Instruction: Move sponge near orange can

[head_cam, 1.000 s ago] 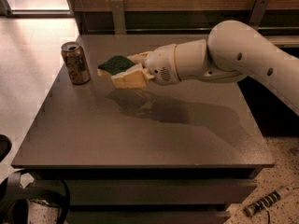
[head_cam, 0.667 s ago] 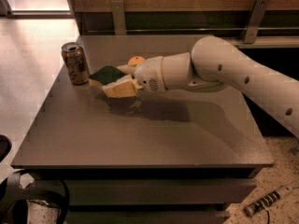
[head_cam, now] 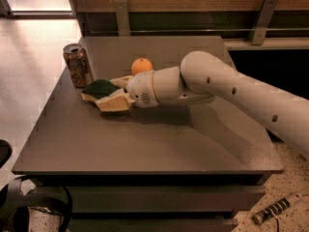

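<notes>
The orange can (head_cam: 77,65) stands upright near the table's left edge, with a brownish mottled label and a silver rim. The sponge (head_cam: 100,91), pale yellow with a dark green top, is just right of the can and slightly nearer the front, low at the table surface. My gripper (head_cam: 115,93) reaches in from the right and is shut on the sponge, one finger (head_cam: 120,81) behind it and one (head_cam: 115,103) in front. The white arm hides the sponge's right end.
A round orange fruit (head_cam: 142,65) sits on the grey table (head_cam: 159,144) just behind my wrist. A railing and a wooden wall run along the back. Cables and a dark object lie on the floor at the lower left.
My gripper has carried the sponge left and downward, from above the table's middle to low beside the can. The fruit behind the arm has come into view.
</notes>
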Action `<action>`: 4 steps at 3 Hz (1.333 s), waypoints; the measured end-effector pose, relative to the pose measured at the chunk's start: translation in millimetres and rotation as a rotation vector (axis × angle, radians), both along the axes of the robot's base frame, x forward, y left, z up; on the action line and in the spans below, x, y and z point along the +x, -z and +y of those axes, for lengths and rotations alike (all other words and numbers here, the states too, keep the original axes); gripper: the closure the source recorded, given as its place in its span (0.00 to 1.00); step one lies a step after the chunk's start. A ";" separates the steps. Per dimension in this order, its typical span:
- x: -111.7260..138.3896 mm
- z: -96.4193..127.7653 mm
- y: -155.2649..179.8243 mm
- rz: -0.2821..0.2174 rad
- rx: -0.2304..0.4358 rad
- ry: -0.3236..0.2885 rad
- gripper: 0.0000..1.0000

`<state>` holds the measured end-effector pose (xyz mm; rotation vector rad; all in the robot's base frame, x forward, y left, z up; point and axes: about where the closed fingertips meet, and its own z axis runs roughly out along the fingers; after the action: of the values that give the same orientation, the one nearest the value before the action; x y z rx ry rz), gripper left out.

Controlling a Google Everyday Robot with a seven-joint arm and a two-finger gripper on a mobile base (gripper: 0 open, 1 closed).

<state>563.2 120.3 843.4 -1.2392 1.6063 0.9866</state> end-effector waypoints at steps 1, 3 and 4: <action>-2.3 15.7 17.7 0.008 -0.035 -0.024 1.00; -4.6 20.8 18.3 0.008 -0.036 -0.034 0.62; -5.6 22.7 18.3 0.008 -0.036 -0.038 0.39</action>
<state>557.6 143.0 825.1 -1.2957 1.6184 0.9912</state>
